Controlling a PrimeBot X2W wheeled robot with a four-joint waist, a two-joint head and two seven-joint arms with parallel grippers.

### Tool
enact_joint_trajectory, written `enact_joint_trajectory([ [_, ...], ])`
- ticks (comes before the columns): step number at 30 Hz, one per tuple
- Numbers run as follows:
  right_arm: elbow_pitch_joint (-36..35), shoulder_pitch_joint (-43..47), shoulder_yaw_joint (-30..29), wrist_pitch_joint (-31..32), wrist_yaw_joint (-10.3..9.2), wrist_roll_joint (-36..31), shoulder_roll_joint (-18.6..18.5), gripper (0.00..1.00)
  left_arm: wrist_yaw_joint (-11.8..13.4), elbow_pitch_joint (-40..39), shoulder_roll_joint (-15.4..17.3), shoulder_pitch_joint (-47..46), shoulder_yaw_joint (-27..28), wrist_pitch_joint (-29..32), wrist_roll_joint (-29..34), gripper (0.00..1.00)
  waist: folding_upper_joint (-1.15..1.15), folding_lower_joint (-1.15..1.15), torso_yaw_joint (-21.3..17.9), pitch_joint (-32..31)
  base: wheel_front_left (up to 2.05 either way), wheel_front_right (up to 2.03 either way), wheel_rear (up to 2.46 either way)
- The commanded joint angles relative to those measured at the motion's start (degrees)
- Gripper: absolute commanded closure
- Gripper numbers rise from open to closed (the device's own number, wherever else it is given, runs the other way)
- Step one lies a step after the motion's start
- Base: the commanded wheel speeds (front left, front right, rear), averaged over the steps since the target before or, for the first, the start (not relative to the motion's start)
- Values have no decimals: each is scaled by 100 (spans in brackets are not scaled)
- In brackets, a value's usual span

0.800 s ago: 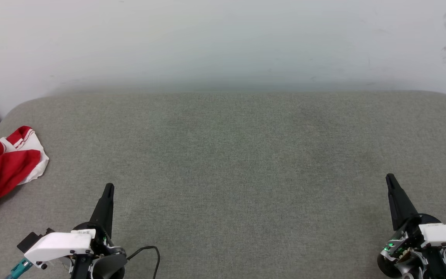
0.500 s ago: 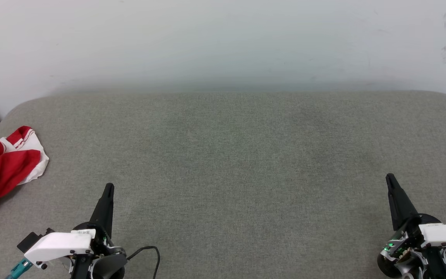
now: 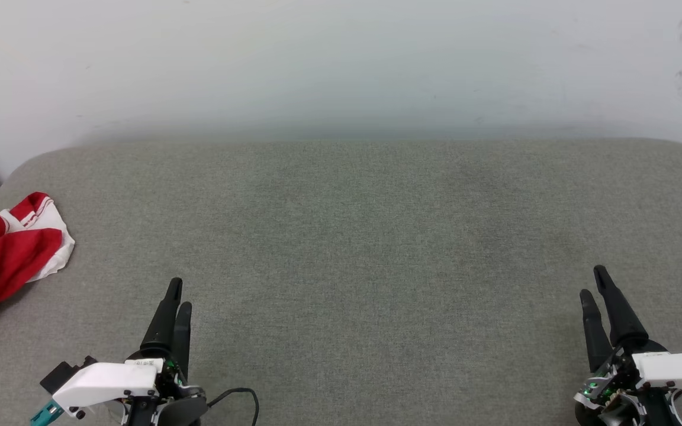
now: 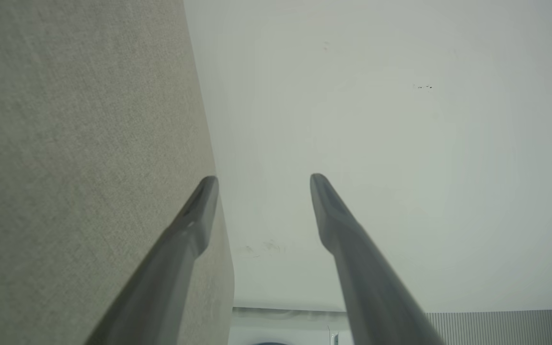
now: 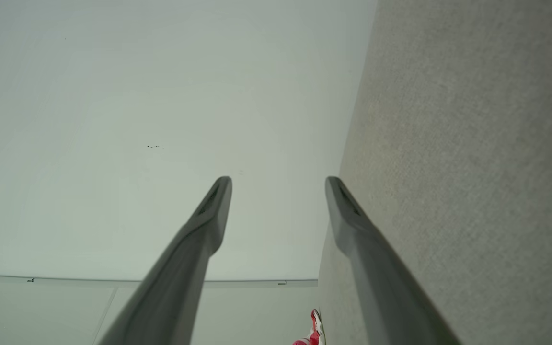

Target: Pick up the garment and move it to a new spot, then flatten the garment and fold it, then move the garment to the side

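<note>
Head view first: the garment (image 3: 3, 254) sits bunched at the left edge of the grey cushion (image 3: 376, 236), partly spilling past that edge and cut off by the frame, so I can't see all of it. Red fabric is heaped in deep folds, w/ a white sleeve (image 3: 51, 236) and its red-white striped trim (image 3: 34, 208) poking out on the side toward the cushion's back. It looks light, thin and floppy, prob. a slick jersey knit. My guess is it'll sag and slide rather than hold any shape, and there's nothing fragile abt it. Best hold, I'd say, is to pinch a raised ridge of the red heap, or the sleeve hem where the trim gives a firmer edge. A shallow pinch may slip off or catch one layer only. As for the arms, the left gripper (image 3: 179, 296) hovers over the cushion's front-left part, near the garment but clear of it. The right gripper (image 3: 592, 283) is over the front-right corner, well apart from it. Wrist views show both sets of jaws spread wide w/ nothing between them. Writing: none readable. No lettering shows on the crumpled cloth, and a tiny white sticker (image 3: 147, 361) on the left gripper's housing is too small to make out. No brand marks on the cushion or the pale wall (image 3: 341, 59) behind it.
</note>
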Motion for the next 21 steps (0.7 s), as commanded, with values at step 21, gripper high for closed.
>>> enact_joint_trajectory([
  [21,-634,30,272,-589,1,-2101,-96,0,-2,-561,15,-42,-425,-557,2057,0,0,0,4,-6,0,0,0],
])
